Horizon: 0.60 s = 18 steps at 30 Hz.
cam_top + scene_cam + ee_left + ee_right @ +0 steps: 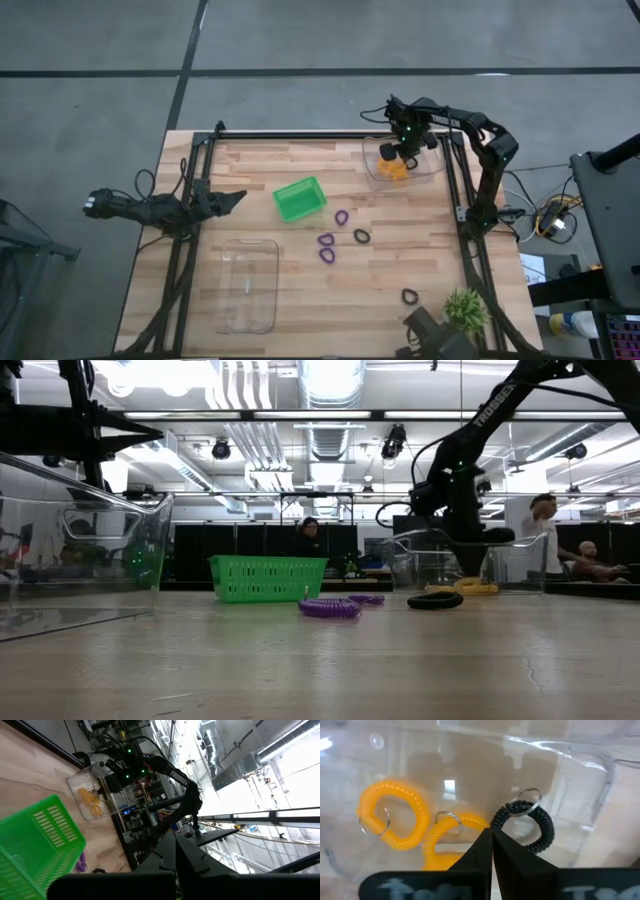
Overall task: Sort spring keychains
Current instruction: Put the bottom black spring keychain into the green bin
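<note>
black coiled keychain [530,822] pinched in the shut right claw [491,836] over the clear bin [432,172] holding orange ones [395,820]; looks light and springy, so grip the coil, not the slippery ring; left claw [232,199] shut, idle at the counter [400,260] edge.

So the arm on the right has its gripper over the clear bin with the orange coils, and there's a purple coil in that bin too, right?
Nearly. The right gripper is shut over the clear bin with the orange coils, but the odd coil in there is black, not purple. The right wrist view shows it.
</note>
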{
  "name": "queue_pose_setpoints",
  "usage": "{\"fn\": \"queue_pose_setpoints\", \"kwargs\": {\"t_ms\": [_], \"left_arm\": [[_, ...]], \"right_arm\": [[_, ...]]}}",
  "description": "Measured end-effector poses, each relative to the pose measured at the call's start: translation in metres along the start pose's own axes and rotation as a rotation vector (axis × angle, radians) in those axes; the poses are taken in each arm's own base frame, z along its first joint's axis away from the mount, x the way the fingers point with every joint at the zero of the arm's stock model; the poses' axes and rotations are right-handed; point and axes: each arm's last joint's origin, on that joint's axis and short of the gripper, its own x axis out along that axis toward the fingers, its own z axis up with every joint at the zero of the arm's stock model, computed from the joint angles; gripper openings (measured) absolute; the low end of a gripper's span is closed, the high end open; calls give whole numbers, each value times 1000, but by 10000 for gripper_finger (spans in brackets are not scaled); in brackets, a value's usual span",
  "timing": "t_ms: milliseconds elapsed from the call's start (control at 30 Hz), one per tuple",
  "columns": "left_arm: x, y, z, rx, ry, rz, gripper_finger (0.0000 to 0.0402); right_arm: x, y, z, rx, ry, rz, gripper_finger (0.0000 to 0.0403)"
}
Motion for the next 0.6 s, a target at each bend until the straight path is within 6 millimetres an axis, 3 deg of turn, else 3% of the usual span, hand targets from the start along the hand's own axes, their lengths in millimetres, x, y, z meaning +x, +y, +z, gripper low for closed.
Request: {"fn": "queue_pose_setpoints", "kwargs": {"t_ms": [200,600], "left_arm": [[0,0,0,15,0,0,0],[0,0,0,15,0,0,0]], "right_arm": [[-5,1,0,37,-12,26,36],[-5,-1,5,226,-87,-22,160]]}}
